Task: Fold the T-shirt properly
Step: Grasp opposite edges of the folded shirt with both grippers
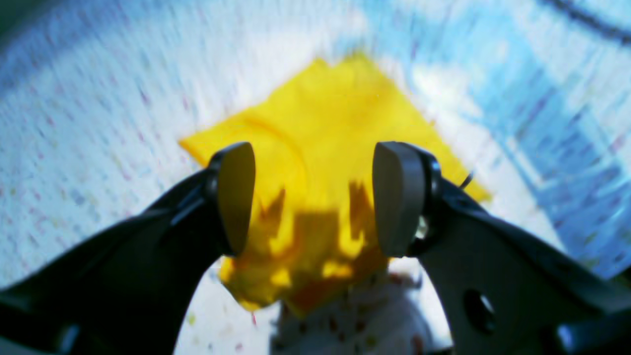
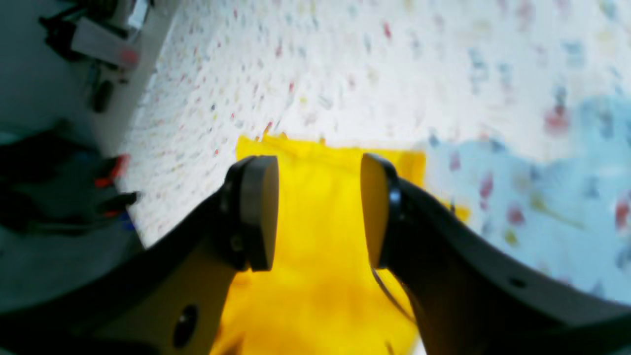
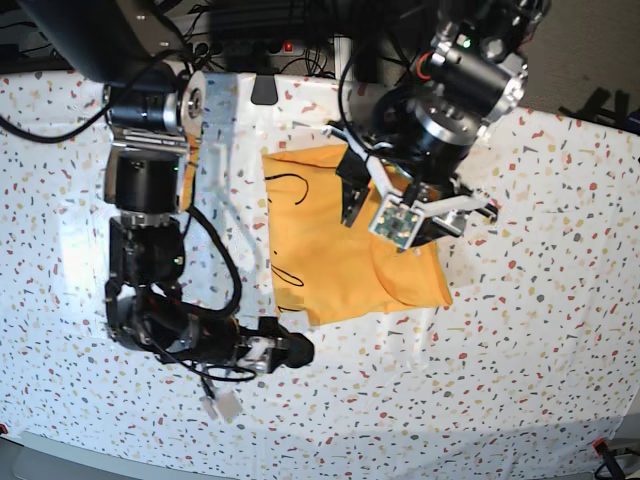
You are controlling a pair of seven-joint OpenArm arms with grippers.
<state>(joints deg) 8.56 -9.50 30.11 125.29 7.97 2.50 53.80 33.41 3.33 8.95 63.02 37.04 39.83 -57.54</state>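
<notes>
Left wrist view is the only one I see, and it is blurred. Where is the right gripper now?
Observer: In the base view, the right gripper is well above the tablecloth, just beside the near edge of the T-shirt.
Operator: Is it open?
Observer: Yes. The right wrist view shows its jaws apart, with nothing between them.
Operator: Any marks on the T-shirt?
Observer: The base view shows thin dark lines on its side toward the right arm.

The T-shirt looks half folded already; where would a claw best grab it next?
Probably the free corner of the T-shirt near the left gripper, coming from above. The cloth lies flat on the tablecloth, so only an edge or corner offers something to pinch. Both grippers are open, holding nothing.
</notes>
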